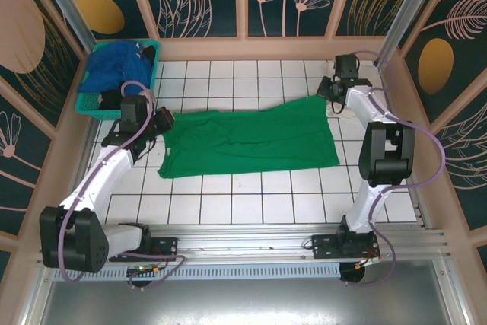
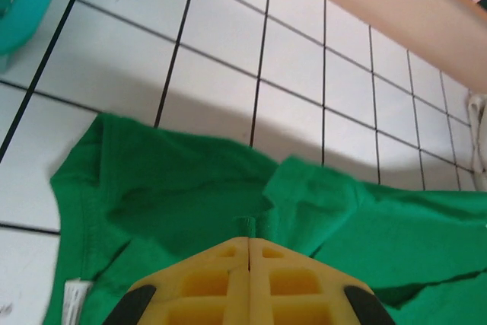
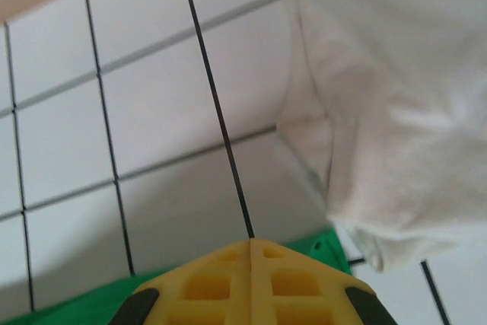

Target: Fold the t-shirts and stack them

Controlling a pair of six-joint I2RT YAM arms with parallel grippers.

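Top external: high, behind the arm bases [image 1: 144, 247] at 6 o'clock, looking down over the whole tiled table [image 1: 251, 195]. Left wrist: low and close at 9 o'clock, skimming the green t-shirt [image 2: 190, 188] toward 2 o'clock. Right wrist: even closer, up at 2 o'clock, steeply down. Shared everywhere: that shirt, those tiles.

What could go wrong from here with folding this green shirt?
1. The left claw looks shut on only a small tuft of the green t-shirt, which may slip out when lifted.
2. The right claw is shut at the shirt's far corner, right beside the white t-shirt. A pull could drag that one along.
3. The cloth lies wrinkled near the left claw, so the fold may come out uneven.
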